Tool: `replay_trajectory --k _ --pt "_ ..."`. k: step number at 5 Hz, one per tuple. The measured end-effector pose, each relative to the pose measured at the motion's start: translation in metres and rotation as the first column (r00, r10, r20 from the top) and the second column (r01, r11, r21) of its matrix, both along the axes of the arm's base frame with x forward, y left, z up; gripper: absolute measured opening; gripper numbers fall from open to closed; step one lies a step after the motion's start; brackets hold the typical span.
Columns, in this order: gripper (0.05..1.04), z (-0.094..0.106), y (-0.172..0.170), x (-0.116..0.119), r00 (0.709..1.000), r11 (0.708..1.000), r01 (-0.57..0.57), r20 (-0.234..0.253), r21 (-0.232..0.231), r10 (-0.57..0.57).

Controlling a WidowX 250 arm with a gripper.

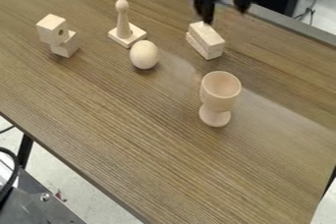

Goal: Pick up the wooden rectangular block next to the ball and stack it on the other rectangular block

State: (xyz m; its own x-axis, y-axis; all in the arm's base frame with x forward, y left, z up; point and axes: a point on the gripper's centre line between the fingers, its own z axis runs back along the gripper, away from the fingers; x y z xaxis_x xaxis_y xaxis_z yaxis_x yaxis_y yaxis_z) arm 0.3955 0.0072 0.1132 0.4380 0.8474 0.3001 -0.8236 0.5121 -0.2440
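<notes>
You have the black hand (225,14) at the top edge of the camera view, over the far side of the brown wood-grain desk (144,144). It is open: its two dark fingers hang down with a wide gap between them, and nothing is held there. The nearest thing to it is the stack of two pale wooden blocks, which lies just below the hand in your view, slanting down to the right, with a seam between them. The tip of one finger overlaps the stack's far end, but you cannot tell whether they touch.

Closer to you stands a wooden goblet (216,96), upright on its round foot, its mouth facing up. Left of the stack you see a wooden ball (144,54) on the desk, and just beyond that a peg (123,20) with a ball top, upright on a square base (127,35). Farther left sits a blocky wooden piece (55,29) with a round hole in one face, its upper part offset from the lower.
</notes>
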Motion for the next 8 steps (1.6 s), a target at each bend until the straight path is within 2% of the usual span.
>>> replay_trajectory --k 1,2,8 --pt "1.000 0.034 0.005 -0.020 0.956 0.964 0.256 -0.127 -0.073 -0.264" --pt "1.000 0.036 0.017 -0.023 0.957 0.966 0.244 -0.138 -0.089 -0.255" --pt "1.000 0.036 0.016 -0.023 0.957 0.965 0.246 -0.137 -0.088 -0.256"
